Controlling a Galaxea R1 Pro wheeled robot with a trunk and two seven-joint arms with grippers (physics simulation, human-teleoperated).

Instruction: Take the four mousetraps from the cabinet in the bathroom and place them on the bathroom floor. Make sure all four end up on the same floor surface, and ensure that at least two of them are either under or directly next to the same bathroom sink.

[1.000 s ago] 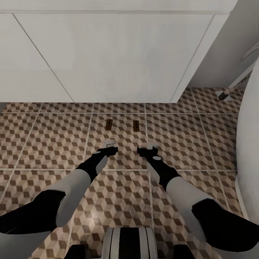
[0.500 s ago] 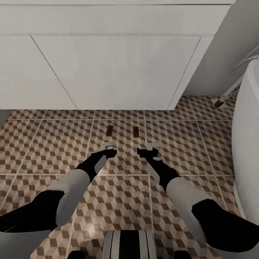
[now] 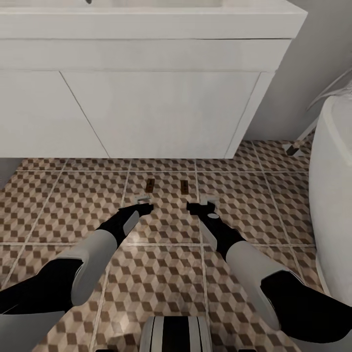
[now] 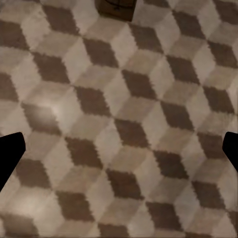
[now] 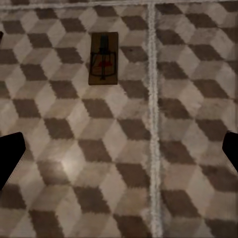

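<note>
lying flat beyond both spread, empty jaws, two mousetraps [image 3: 150,185] [image 3: 184,186].

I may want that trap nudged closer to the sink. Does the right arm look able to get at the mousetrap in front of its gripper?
Probably yes. The mousetrap lies flat on the bathroom floor just ahead of the open right gripper, with only bare tile between them and nothing in the way.

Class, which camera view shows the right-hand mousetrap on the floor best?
The right wrist view: the right-hand mousetrap appears whole, wire and red mark visible. The head view shows it small; the left wrist view catches an edge of a mousetrap.
</note>
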